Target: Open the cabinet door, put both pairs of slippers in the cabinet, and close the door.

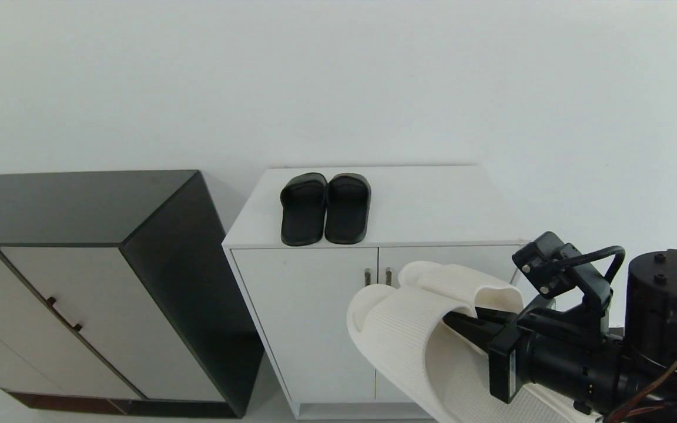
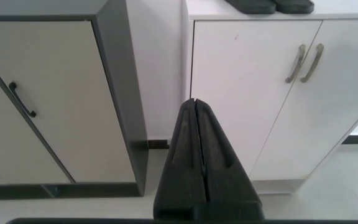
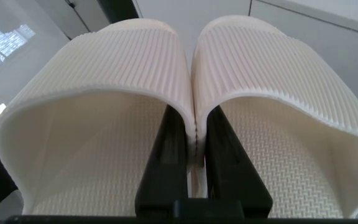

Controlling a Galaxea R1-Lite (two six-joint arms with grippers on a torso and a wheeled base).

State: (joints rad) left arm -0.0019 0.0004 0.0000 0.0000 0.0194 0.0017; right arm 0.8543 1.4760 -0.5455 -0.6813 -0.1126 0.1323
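Right gripper [image 3: 194,124] clamps the white slippers [image 1: 409,341]; cabinet doors [image 1: 306,317] shut, black slippers [image 1: 325,208] on top, so nothing appears stowed yet.

A plain white wall [image 1: 491,88] rises behind and above the right gripper [image 1: 456,320]. Well off to that gripper's left, a dark-sided cabinet [image 1: 180,282] with pale doors and dark bar handles [image 1: 63,314] stands on a pale, glossy floor [image 2: 328,199].
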